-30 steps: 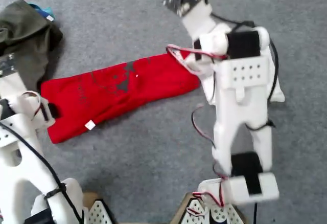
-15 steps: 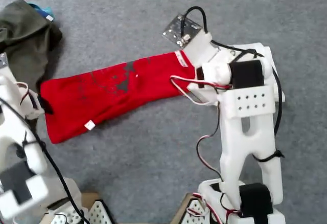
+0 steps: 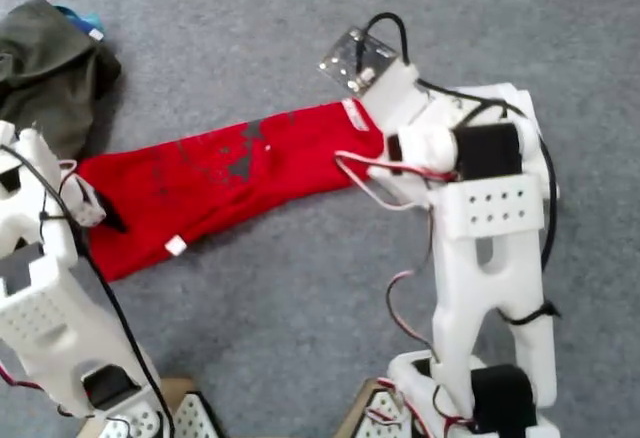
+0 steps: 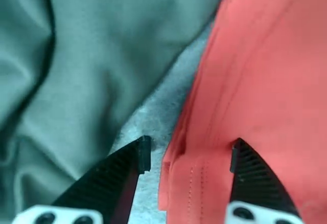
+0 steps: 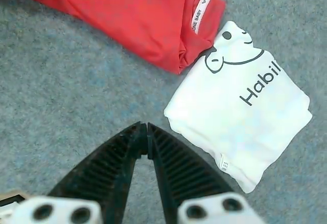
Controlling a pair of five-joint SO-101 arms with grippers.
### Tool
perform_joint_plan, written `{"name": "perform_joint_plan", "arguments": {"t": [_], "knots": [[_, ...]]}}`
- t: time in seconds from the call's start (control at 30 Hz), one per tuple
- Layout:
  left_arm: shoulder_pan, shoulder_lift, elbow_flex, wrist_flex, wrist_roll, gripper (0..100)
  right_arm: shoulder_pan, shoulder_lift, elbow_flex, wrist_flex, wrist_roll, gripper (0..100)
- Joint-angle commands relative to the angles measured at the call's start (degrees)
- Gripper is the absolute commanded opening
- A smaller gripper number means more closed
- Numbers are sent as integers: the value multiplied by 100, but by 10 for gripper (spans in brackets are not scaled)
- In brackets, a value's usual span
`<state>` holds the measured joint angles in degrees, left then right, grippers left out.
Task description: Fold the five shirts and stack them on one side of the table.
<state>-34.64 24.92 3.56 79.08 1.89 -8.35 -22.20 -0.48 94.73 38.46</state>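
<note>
High view: the red shirt (image 3: 230, 173) lies folded into a long strip, slanting across the grey table (image 3: 300, 308), with one arm at each end of it.
Red shirt: it lies flat on the table. Its collar end, with the white neck label (image 5: 198, 12), is at the right arm (image 3: 485, 218), and its other end is at the left arm (image 3: 40, 288).
Left hand (image 4: 190, 155): the fingers are apart and set astride the short edge of the red shirt's end. One finger (image 4: 127, 168) is over the bare strip of table beside the shirt and the other (image 4: 250, 168) is over the red cloth. Whether they press on the cloth cannot be told.
Right hand (image 5: 144, 128): the fingers are together with nothing between them. It hangs over bare table a little off the red shirt's collar end, clear of the cloth.
White shirt (image 5: 240, 116): it is folded into a small packet with dark print on top. One corner touches the red shirt's collar end, and its nearest edge lies just beside the right hand's tips.
Green shirt (image 3: 50, 68): a crumpled, unfolded heap beyond the end of the red shirt where the left arm is. In the left wrist view its edge runs near the red shirt, with a narrow strip of table between them.
Blue cloth (image 3: 75, 20): a scrap peeps out at the green shirt's far side, well apart from the red shirt.
</note>
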Motion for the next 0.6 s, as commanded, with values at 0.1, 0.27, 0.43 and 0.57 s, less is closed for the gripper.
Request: {"name": "perform_joint_plan", "arguments": {"t": [0.1, 0.27, 0.43, 0.57], "knots": [[110, 809, -919, 422, 299, 165, 62, -409, -4, -18, 9, 15], [127, 1178, -1305, 580, 290, 30, 62, -593, -13, 158, 26, 15], [356, 1178, -1490, 712, 281, 27, 62, -760, -22, 132, 9, 15], [936, 923, -1552, 914, 9, 27, 70, -813, -40, 123, 9, 15]]}}
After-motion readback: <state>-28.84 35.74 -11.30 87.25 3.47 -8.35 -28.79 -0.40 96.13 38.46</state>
